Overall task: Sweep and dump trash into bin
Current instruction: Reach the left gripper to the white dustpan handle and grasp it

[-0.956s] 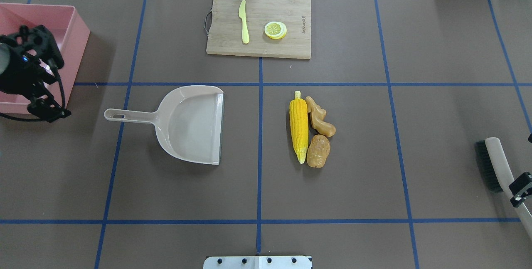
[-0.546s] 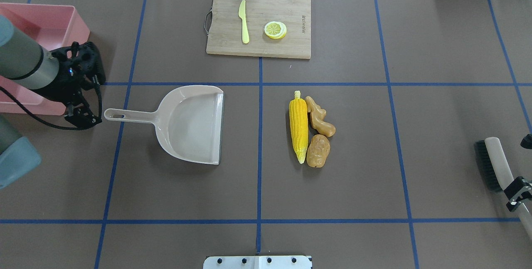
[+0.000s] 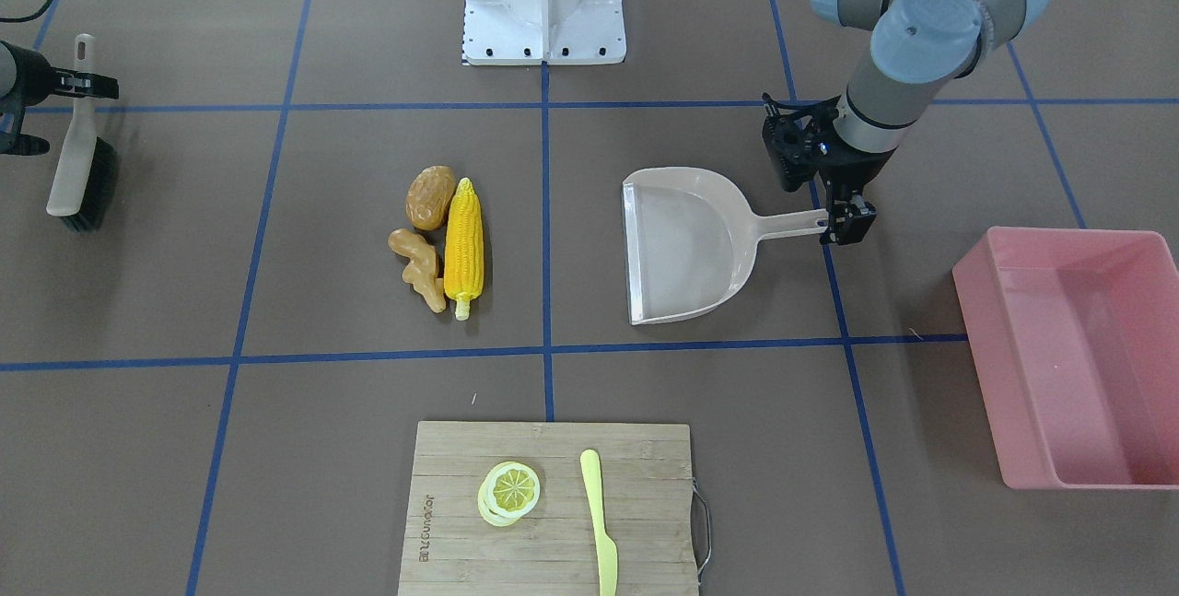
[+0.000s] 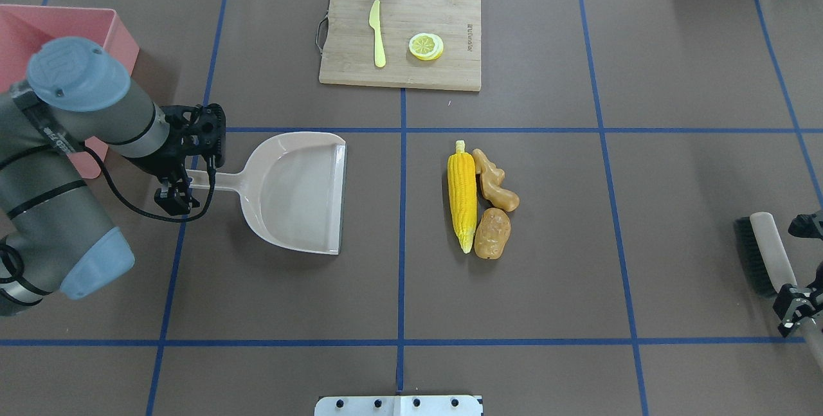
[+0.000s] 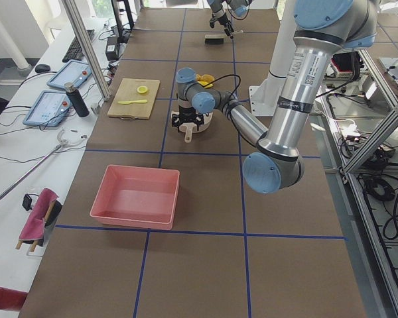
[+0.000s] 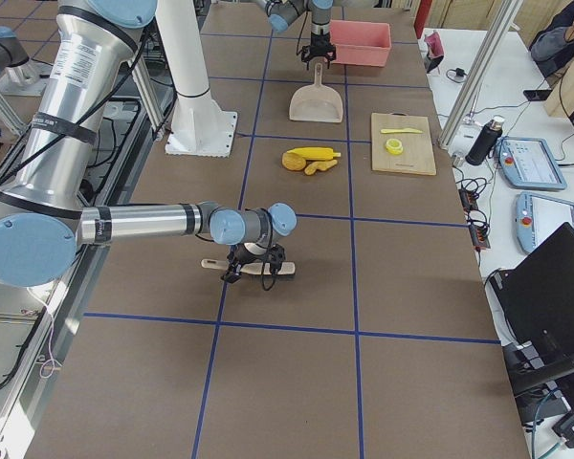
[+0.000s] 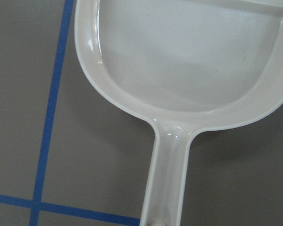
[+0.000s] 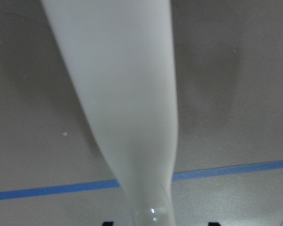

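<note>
The trash lies right of the table's centre: a yellow corn cob [image 4: 463,194], a tan ginger root [image 4: 494,181] and a brown potato [image 4: 492,233], all touching. The beige dustpan [image 4: 296,191] lies flat to their left, mouth toward them. My left gripper [image 4: 181,183] is coming down open above the end of the dustpan's handle [image 7: 167,179]. The pink bin [image 4: 122,36] is at the far left, partly hidden by my left arm. My right gripper [image 4: 796,307] is open astride the handle of a brush [image 4: 765,249] at the right edge.
A wooden cutting board [image 4: 443,11] at the back centre holds a yellow-green knife [image 4: 377,33] and a lemon slice [image 4: 425,46]. The robot's white base plate [image 4: 398,405] is at the near edge.
My left arm has swung right from beside the bin to the end of the dustpan handle. My right gripper has slid a little along the brush handle toward the near edge. The trash has not moved.
</note>
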### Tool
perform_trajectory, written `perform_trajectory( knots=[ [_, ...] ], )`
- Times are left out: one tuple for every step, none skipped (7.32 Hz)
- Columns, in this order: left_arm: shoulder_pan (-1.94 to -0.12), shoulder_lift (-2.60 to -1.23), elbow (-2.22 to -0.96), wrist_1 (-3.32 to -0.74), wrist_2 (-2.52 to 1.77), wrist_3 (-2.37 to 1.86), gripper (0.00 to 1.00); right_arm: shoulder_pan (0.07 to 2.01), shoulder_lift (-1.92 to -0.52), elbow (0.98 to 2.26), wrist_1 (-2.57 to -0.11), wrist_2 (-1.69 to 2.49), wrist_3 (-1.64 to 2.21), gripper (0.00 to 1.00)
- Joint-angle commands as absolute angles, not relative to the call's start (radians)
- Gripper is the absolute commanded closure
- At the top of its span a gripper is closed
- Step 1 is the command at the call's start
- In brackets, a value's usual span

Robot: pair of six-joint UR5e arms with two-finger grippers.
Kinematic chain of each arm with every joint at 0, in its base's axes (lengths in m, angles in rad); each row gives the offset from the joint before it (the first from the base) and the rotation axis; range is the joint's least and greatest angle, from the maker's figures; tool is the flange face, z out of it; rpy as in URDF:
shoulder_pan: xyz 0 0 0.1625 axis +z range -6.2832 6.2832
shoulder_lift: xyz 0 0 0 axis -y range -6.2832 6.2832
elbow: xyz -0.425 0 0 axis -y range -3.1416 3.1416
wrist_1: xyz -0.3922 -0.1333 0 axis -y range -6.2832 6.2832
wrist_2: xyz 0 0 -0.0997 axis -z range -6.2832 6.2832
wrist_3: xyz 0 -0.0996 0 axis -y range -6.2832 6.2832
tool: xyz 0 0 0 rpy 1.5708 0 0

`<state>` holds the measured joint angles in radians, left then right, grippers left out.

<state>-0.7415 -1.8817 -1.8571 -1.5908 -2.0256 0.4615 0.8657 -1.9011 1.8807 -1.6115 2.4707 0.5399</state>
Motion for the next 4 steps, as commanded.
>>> perform_trajectory(
  knots=[
    [-0.71,-1.879,-1.833,-1.603,-2.0,0.465,0.02,0.864,-1.89,1.881,-1.617,2.471,0.543,1.0],
    [-0.71,-1.881,-1.813,-1.623,-1.999,0.465,0.02,0.855,-1.887,1.893,-1.621,2.471,0.543,1.0],
    [-0.71,-1.881,-1.787,-1.644,-1.999,0.465,0.02,0.857,-1.888,1.908,-1.621,2.471,0.543,1.0],
    [-0.71,-1.881,-1.775,-1.66,-2.0,0.465,0.02,0.859,-1.885,1.936,-1.643,2.471,0.542,1.0]
  ],
)
